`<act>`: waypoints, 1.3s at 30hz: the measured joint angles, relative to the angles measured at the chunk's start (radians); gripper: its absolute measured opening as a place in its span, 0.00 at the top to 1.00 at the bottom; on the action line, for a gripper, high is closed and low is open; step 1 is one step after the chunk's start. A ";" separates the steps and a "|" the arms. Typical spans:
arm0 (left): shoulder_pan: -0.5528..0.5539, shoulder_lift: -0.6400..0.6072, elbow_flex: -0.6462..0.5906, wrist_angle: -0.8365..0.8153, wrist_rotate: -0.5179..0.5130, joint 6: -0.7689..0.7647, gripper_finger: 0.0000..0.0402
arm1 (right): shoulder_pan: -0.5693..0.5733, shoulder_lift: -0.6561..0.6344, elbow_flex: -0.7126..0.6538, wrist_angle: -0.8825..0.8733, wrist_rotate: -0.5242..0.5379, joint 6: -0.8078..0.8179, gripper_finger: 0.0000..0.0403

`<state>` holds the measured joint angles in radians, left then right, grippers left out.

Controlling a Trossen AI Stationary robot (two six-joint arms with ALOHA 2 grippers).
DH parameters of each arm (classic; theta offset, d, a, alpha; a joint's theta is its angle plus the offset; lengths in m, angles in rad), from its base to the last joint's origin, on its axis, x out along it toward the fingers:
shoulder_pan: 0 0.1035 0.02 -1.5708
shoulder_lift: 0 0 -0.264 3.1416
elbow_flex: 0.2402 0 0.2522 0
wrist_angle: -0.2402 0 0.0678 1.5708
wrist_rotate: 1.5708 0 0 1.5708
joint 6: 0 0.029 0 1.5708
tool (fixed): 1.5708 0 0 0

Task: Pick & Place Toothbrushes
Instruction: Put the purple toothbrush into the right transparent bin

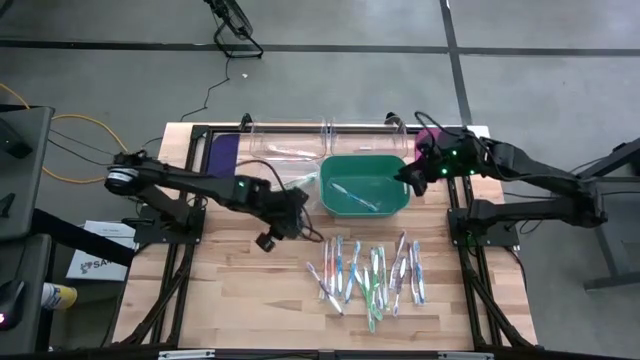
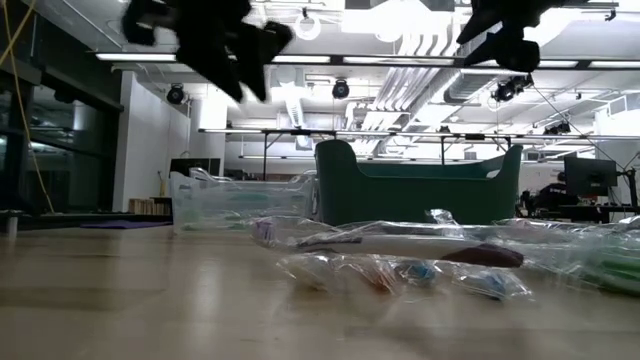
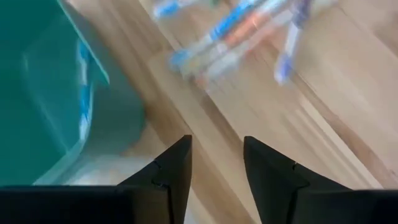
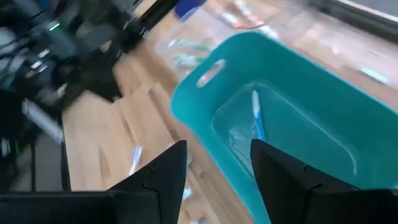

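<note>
The green bin (image 1: 364,185) sits near the back middle of the wooden table (image 1: 240,290), so I'll place everything off that.

Off the bin's left side, the left gripper (image 1: 303,228) hangs above bare wood just past the bin's front-left corner. In its wrist view the two dark fingers (image 3: 176,169) stand apart with plain table showing between them, so it's released and carrying nothing.

Behind the bin and a bit left, there's a clear plastic container (image 1: 290,150), with a purple flat piece (image 1: 221,152) further left of that.

Inside the bin lies one wrapped toothbrush with a blue handle (image 1: 356,197), resting across the floor of it.

In front of the bin, many of the toothbrushes (image 1: 370,275) are spread in a loose row on the table, mostly lying front-to-back, all in clear wrappers.

At the bin's right rim, the right gripper (image 1: 410,177) hovers just over the edge. Its fingers (image 4: 163,171) are spread too, nothing pinched between them, the bin's inside visible through the gap.
</note>
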<state>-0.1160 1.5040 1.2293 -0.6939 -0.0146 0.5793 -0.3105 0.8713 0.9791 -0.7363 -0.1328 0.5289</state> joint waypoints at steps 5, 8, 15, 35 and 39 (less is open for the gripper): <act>-0.018 0.083 -0.004 0.040 0.004 -0.004 0.59 | 0.107 0.001 0.000 0.003 0.031 -0.185 0.57; -0.033 0.123 -0.004 0.075 0.019 -0.003 0.54 | 0.160 0.007 0.000 -0.003 0.027 -0.332 0.57; -0.064 0.181 -0.005 0.137 0.070 0.001 0.50 | 0.275 0.041 0.000 -0.036 0.026 -0.482 0.58; -0.146 0.332 -0.007 0.273 0.118 -0.015 0.50 | 0.397 0.145 0.000 -0.017 0.029 -0.500 0.58; -0.147 0.354 -0.006 0.264 0.121 -0.009 0.50 | 0.403 0.147 0.000 -0.016 0.030 -0.500 0.58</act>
<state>-0.2626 1.8575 1.2228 -0.4295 0.1063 0.5699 0.0929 1.0182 0.9787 -0.7523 -0.1028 0.0288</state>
